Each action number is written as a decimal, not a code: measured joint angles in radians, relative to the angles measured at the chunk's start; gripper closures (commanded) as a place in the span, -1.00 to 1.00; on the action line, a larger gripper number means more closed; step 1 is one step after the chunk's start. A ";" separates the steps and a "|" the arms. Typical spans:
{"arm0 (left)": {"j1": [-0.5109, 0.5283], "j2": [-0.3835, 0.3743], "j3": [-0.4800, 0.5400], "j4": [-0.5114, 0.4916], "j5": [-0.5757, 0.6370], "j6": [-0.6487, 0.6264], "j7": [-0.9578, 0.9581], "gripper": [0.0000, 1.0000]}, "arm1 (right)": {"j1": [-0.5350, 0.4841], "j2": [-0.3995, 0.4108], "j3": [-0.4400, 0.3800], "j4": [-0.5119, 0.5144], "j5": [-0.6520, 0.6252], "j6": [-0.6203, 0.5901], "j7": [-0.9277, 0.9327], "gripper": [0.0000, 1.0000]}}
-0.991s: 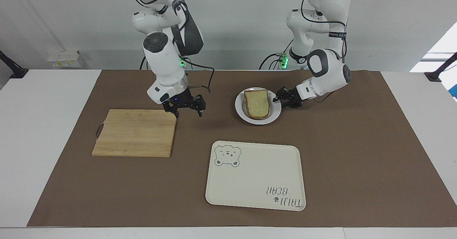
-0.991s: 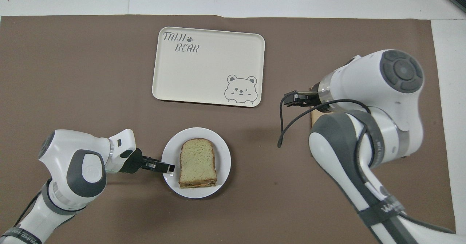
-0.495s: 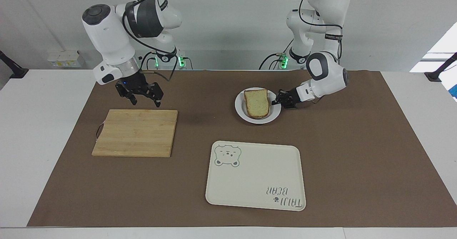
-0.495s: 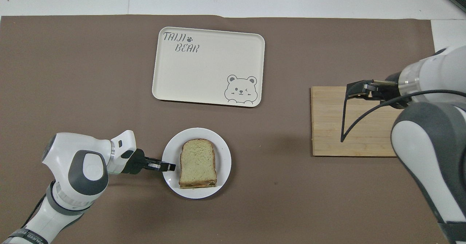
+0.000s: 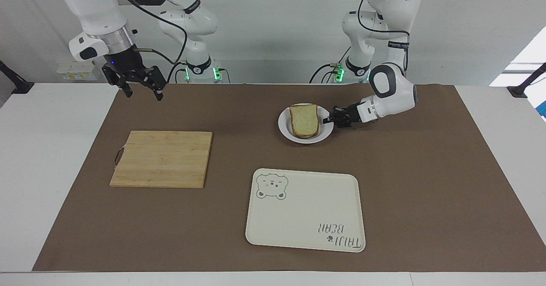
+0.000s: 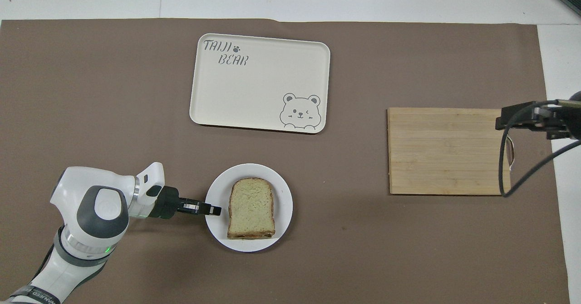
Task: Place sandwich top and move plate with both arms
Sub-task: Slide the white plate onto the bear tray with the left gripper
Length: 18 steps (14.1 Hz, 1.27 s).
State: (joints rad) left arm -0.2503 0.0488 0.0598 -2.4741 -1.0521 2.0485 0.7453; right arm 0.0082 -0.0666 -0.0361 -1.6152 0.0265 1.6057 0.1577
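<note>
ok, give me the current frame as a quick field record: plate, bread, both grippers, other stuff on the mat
plate: white, round, on the brown mat, nearer the robots than the tray
sandwich top: lying flat on the stack on the plate
left gripper: low, shut on the plate rim at the left arm's end
right gripper: open, raised, holding nothing, over the mat's edge at the right arm's end
tray: cream, bear drawing, nothing on it
cutting board: wooden, bare, toward the right arm's end

Robotics lab bench, two white arms [image 5: 390,94] mounted at a white table [image 5: 51,149], brown mat [image 5: 426,183], bare grey wall, status LEDs glowing green [image 5: 217,73]
</note>
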 measured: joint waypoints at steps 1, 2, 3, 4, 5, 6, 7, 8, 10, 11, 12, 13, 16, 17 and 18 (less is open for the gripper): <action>0.014 0.007 0.000 0.013 -0.003 -0.029 -0.004 1.00 | -0.006 -0.001 -0.002 0.039 -0.012 -0.038 -0.024 -1.00; 0.031 0.014 0.001 0.026 -0.005 -0.056 -0.007 1.00 | -0.009 -0.002 -0.006 0.069 -0.027 -0.070 -0.050 -1.00; 0.048 0.021 0.001 0.040 -0.011 -0.083 -0.008 1.00 | -0.011 -0.002 -0.011 0.089 -0.038 -0.093 -0.073 -1.00; 0.064 0.028 0.002 0.056 -0.021 -0.109 -0.011 1.00 | -0.011 -0.004 -0.012 0.098 -0.043 -0.104 -0.086 -1.00; 0.080 0.037 0.002 0.077 -0.031 -0.136 -0.016 1.00 | -0.010 -0.012 -0.011 0.096 -0.046 -0.112 -0.090 -1.00; 0.095 0.048 0.003 0.104 -0.034 -0.162 -0.022 1.00 | -0.010 -0.020 -0.008 0.089 -0.047 -0.117 -0.091 -1.00; 0.108 0.062 0.003 0.140 -0.034 -0.186 -0.039 1.00 | -0.009 -0.029 -0.006 0.080 -0.047 -0.120 -0.091 -1.00; 0.117 0.080 0.004 0.179 -0.035 -0.200 -0.059 1.00 | -0.008 -0.036 -0.005 0.072 -0.047 -0.123 -0.092 -1.00; 0.126 0.130 0.004 0.266 -0.035 -0.214 -0.086 1.00 | -0.006 -0.043 -0.004 0.048 -0.047 -0.123 -0.092 -1.00; 0.129 0.164 0.004 0.313 -0.035 -0.221 -0.090 1.00 | -0.004 -0.042 -0.003 0.037 -0.047 -0.122 -0.092 -1.00; 0.130 0.202 0.005 0.368 -0.035 -0.228 -0.095 1.00 | -0.001 -0.042 -0.003 0.028 -0.047 -0.122 -0.092 -1.00; 0.130 0.241 0.004 0.425 -0.035 -0.238 -0.105 1.00 | -0.001 -0.042 -0.002 0.022 -0.047 -0.121 -0.092 -1.00; 0.131 0.339 -0.002 0.579 -0.035 -0.247 -0.169 1.00 | -0.002 -0.042 -0.003 0.019 -0.047 -0.121 -0.092 -1.00; 0.131 0.370 -0.005 0.628 -0.036 -0.252 -0.187 1.00 | -0.002 -0.041 -0.003 0.021 -0.047 -0.123 -0.092 -1.00; 0.131 0.402 -0.007 0.681 -0.037 -0.259 -0.197 1.00 | -0.002 -0.039 -0.003 0.024 -0.047 -0.124 -0.092 -1.00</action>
State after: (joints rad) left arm -0.1198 0.4513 0.0531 -1.7932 -1.0891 1.7898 0.5486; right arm 0.0059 -0.1055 -0.0388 -1.5909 -0.0204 1.4821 0.0656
